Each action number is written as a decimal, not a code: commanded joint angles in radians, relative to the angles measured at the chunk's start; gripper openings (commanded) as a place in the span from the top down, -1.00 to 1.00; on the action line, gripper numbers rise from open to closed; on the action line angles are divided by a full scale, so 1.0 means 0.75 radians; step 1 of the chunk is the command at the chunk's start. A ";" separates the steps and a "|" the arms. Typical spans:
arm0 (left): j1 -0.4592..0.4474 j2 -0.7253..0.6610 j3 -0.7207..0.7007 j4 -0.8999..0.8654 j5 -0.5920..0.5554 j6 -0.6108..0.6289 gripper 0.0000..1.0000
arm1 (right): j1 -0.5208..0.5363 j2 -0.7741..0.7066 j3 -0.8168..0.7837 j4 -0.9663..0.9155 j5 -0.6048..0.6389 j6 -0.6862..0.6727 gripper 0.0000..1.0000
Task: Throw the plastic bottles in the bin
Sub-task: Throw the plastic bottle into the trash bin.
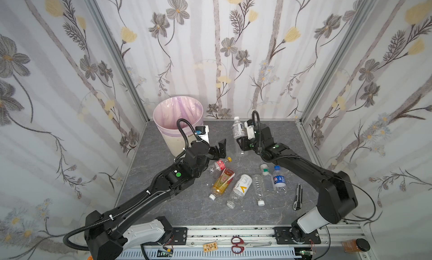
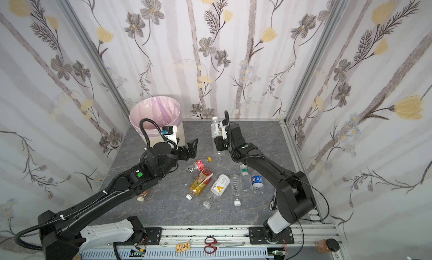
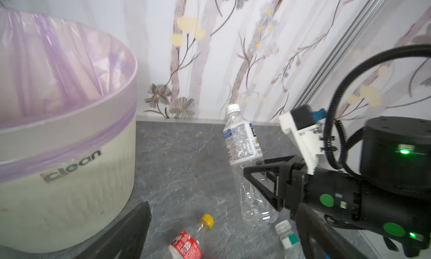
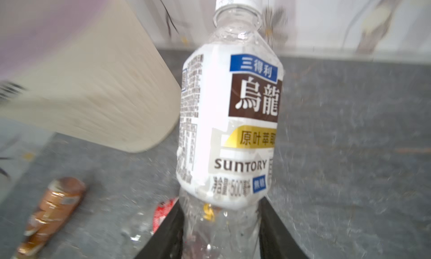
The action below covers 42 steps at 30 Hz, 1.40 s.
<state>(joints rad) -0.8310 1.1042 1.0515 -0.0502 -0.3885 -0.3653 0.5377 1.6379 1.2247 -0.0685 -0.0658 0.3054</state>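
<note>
I am clamping my right hand [image 1: 240, 142] on the clear lower half of the white-labelled bottle [image 1: 237, 130], just under its label, with one finger pressing in on each side, as my right wrist view is showing [image 4: 221, 234]. The bottle is standing roughly upright with its white cap on top, leaning a little toward the bin [image 1: 168, 139]. From here I cannot tell whether its base is touching the bench [image 1: 292, 142] or hanging just above it. The bin is sitting at the far corner of the bench on my left side, pink-purple liner folded over its rim, well apart from the bottle I am gripping. My left hand [image 1: 218, 150] is hovering just in front of the bin with its fingers spread wide and nothing between them. Below it the red-labelled bottle [image 1: 219, 164] with the yellow cap is lying on its side. Nearer to me the amber bottle [image 1: 222, 182], the white-and-yellow-labelled bottle [image 1: 242, 185] and the plain ribbed bottle [image 1: 259, 188] are lying side by side. The green-banded bottle [image 1: 265, 172] and the blue-labelled bottle [image 1: 279, 179] are lying just beside my right arm. In a top view a brown bottle [image 2: 143, 195] is peeking out under my left arm. The utility knife [image 1: 298, 195] is lying at the right of the group.
</note>
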 commanded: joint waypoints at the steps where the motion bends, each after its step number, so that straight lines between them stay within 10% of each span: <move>1: 0.011 -0.045 0.095 0.036 -0.042 0.027 -1.00 | 0.001 -0.199 0.058 0.198 0.029 0.024 0.12; 8: 0.055 -0.153 0.213 0.036 -0.109 0.007 -1.00 | 0.008 -0.325 0.145 0.539 0.086 0.149 0.17; 14: 0.108 -0.222 0.195 0.032 -0.085 -0.038 -1.00 | 0.138 0.003 0.509 0.581 0.051 0.181 0.15; 19: 0.145 -0.281 0.146 -0.018 -0.099 -0.078 -1.00 | 0.273 0.673 1.482 0.048 -0.029 0.096 -0.15; 22: 0.160 -0.329 0.111 -0.046 -0.108 -0.108 -1.00 | 0.259 1.118 2.202 -0.333 -0.102 0.085 -0.73; 29: 0.187 -0.386 0.066 -0.118 -0.156 -0.134 -1.00 | 0.218 0.707 1.345 0.055 -0.126 0.101 -0.99; 42: 0.265 -0.225 0.035 -0.594 -0.147 -0.319 -1.00 | 0.127 0.046 0.569 0.253 -0.034 -0.007 -0.99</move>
<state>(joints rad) -0.6441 0.9344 1.0920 -0.3820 -0.4900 -0.5385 0.6399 1.7569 1.7264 -0.0006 -0.1192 0.3283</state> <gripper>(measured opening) 0.997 0.996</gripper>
